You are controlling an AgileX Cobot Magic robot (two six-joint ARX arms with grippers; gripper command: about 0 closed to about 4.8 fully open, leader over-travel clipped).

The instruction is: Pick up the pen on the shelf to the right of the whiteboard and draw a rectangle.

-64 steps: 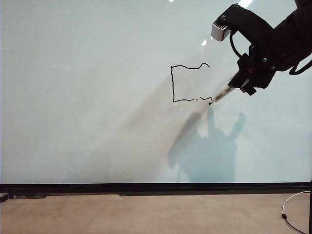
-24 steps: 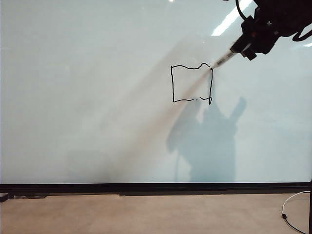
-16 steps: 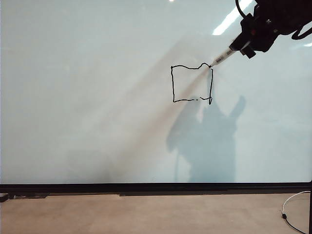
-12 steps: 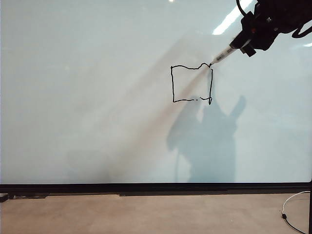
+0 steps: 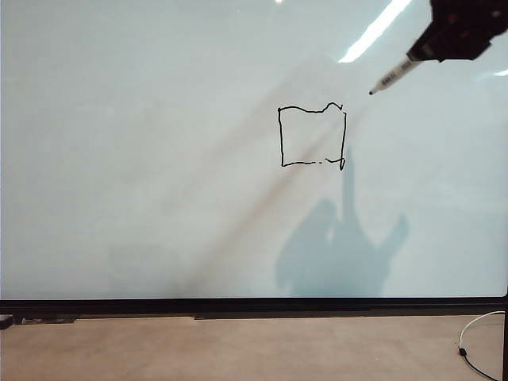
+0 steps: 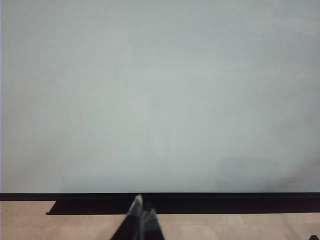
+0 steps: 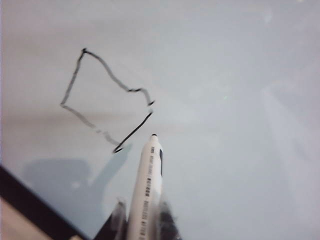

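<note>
We see the right gripper near the glossy pale whiteboard's top right corner pinching the slim white-barrelled pen, its dark print unreadable, tip off the wobbly black rectangle, while the left gripper's fingers sit pressed together by the board's bottom edge.

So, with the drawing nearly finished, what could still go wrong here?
1. The right pincer holds the pen uncapped near the whiteboard; a stray touch could mark it.
2. The rectangle has small gaps in its bottom line; it may count as unfinished.
3. The grip sits around the barrel's middle, but the pen could still slip.
</note>
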